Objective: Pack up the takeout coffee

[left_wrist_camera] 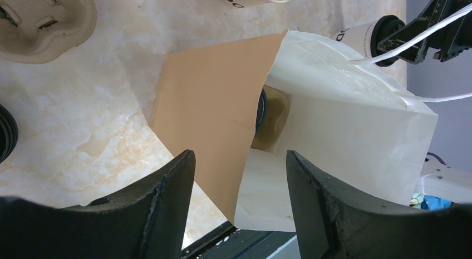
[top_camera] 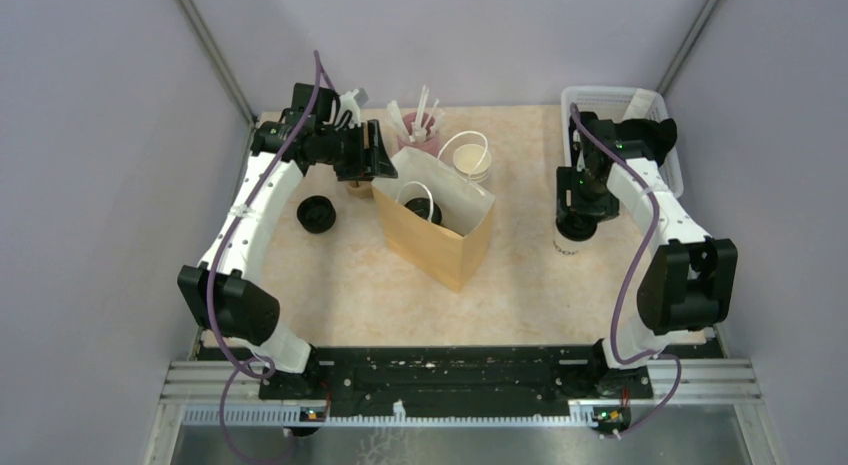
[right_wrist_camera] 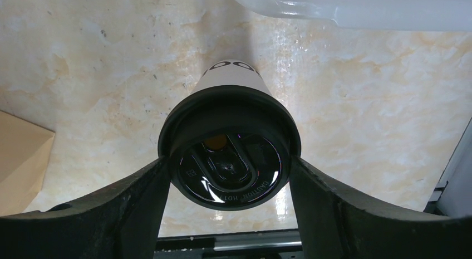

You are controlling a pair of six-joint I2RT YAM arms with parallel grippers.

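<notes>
A white paper cup with dark lettering and a black lid (right_wrist_camera: 228, 153) stands on the table right of the bag. My right gripper (right_wrist_camera: 229, 161) is closing around its lid, a finger at each side; it also shows in the top view (top_camera: 578, 223). The brown paper bag (top_camera: 440, 230) stands open at mid-table. Inside it, the edge of a black lid (left_wrist_camera: 260, 110) shows beside a tan pulp piece; I cannot tell whether a cup is under it. My left gripper (left_wrist_camera: 239, 156) is open at the bag's far left corner (top_camera: 375, 155), with the brown wall edge between its fingers.
A stack of lidless white cups (top_camera: 472, 162) and a pink holder of stirrers (top_camera: 420, 133) stand behind the bag. Stacked black lids (top_camera: 316, 214) lie left of it. A pulp cup carrier (left_wrist_camera: 39, 19) is at the far left. A white basket (top_camera: 615, 100) sits back right.
</notes>
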